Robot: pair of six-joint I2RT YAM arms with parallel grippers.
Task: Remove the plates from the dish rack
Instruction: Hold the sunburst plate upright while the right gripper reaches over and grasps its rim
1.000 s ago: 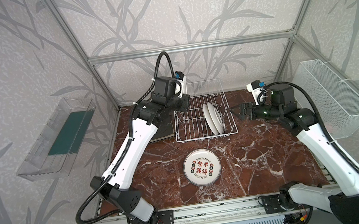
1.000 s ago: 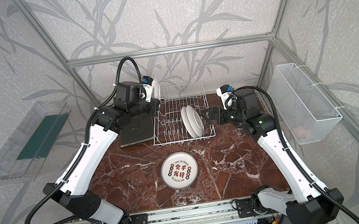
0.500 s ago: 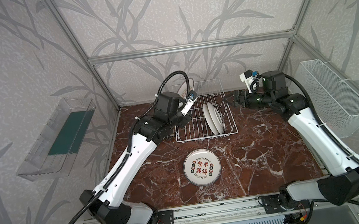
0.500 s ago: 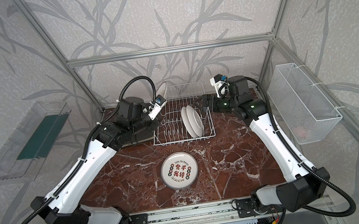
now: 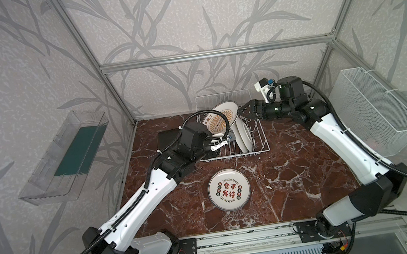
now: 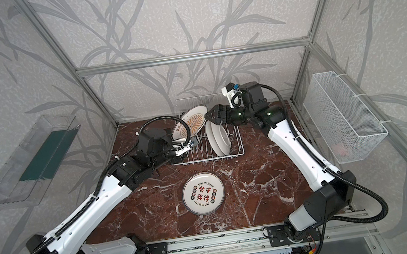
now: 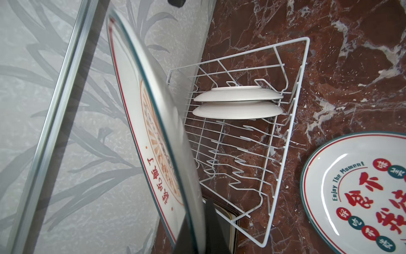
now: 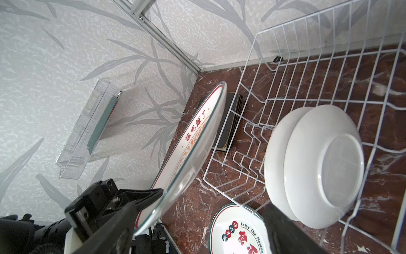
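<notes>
The white wire dish rack (image 5: pixel 262 149) (image 6: pixel 241 152) (image 7: pixel 292 123) (image 8: pixel 252 55) stands at the back of the marble table. Two round white plates (image 5: pixel 242 134) (image 6: pixel 219 140) (image 7: pixel 237 103) (image 8: pixel 318 165) stand on edge in it. My left gripper (image 5: pixel 209 139) (image 6: pixel 172 144) (image 7: pixel 197 231) (image 8: pixel 131 198) is shut on the rim of a round sunburst plate (image 5: pixel 219 122) (image 6: pixel 193 122) (image 7: pixel 153 123) (image 8: pixel 197 143), held tilted above the rack's left side. My right gripper (image 5: pixel 242 112) (image 6: pixel 209 116) (image 8: pixel 197 231) hangs open over the rack's far right, beside that plate's upper edge.
A round plate with red lettering (image 5: pixel 228 189) (image 6: pixel 203 193) (image 7: pixel 362 193) (image 8: pixel 237 231) lies flat in front of the rack. Black-backed square plates (image 5: pixel 168 138) (image 8: pixel 230 123) are stacked left of it. A clear tray (image 5: pixel 66 157) hangs on the left wall, a mesh basket (image 5: pixel 375 109) on the right.
The left arm has drawn back and tilted its plate so the sunburst face shows. The right gripper has swung from beside the rack's right side to over its far right corner.
</notes>
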